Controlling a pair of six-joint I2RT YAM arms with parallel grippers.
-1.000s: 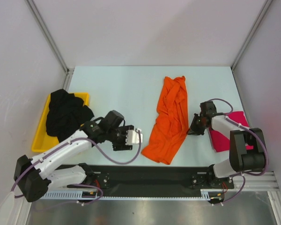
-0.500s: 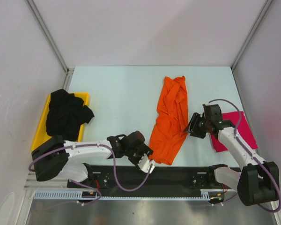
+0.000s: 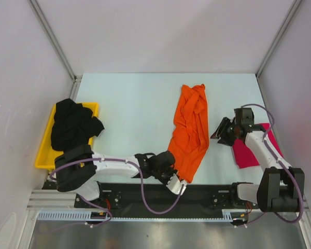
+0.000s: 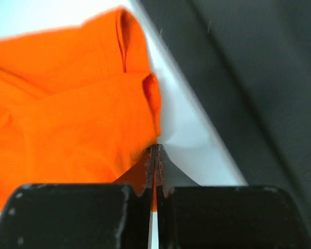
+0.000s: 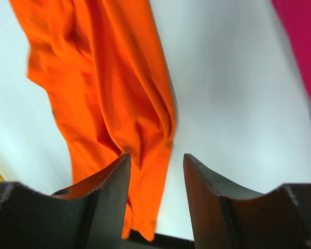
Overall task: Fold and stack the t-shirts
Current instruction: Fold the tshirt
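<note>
The orange t-shirt (image 3: 190,129) lies stretched out lengthways in the middle of the table. My left gripper (image 3: 180,182) is at its near corner. In the left wrist view the left gripper (image 4: 155,151) is shut, with a sliver of the orange t-shirt (image 4: 78,119) pinched between the jaws at its hem. My right gripper (image 3: 221,134) hovers open just right of the shirt; the wrist view shows the right gripper (image 5: 155,171) with nothing between its fingers, above the orange t-shirt (image 5: 109,88). The pink t-shirt (image 3: 260,136) lies at the right, partly under the right arm. The black t-shirt (image 3: 72,127) is bunched up at the left.
The black shirt rests on a yellow tray (image 3: 43,156) at the table's left edge. A black rail (image 3: 207,194) runs along the near edge right behind the left gripper. White walls close in the table on three sides.
My left arm came down from just left of the orange shirt to its near corner and its jaws shut on the hem. The right gripper opened wider and drew back slightly to the right.
</note>
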